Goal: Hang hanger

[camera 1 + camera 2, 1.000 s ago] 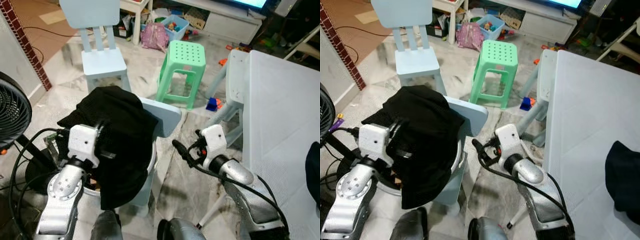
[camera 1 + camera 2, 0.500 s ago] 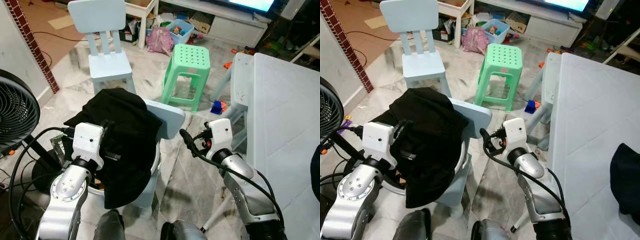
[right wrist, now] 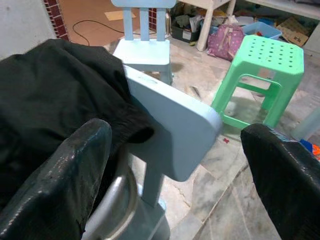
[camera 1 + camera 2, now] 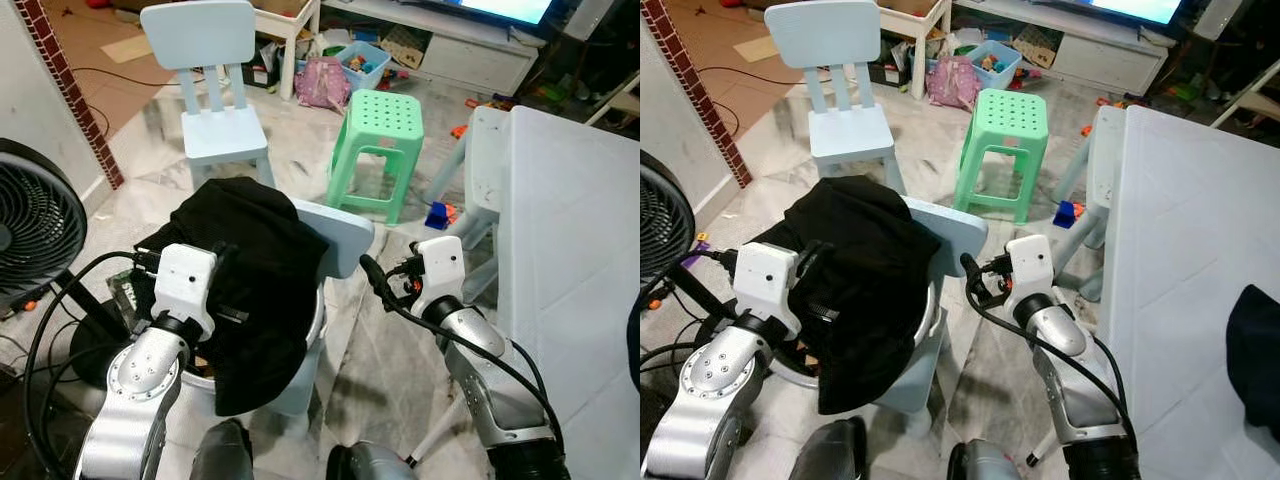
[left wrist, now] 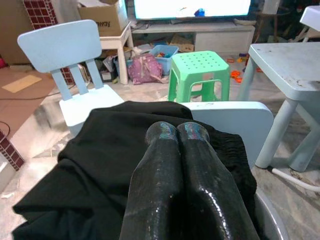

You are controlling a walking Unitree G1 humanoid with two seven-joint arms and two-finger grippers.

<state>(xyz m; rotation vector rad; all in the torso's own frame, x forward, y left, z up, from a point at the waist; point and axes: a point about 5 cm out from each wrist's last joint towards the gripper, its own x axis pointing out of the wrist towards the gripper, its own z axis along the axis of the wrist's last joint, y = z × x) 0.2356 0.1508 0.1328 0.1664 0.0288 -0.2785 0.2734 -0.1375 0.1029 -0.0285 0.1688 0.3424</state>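
Left gripper [image 5: 177,134], glossy fingers pressed together, over crumpled black cloth [image 4: 255,260]; right gripper [image 3: 175,165] spread wide.

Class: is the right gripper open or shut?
Open: the right gripper has its two black fingers set wide apart, with nothing held between them.

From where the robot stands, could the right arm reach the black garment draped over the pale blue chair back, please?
Probably yes. The open right end effector hangs beside the pale blue chair back, facing the black garment, with the chair back between them.
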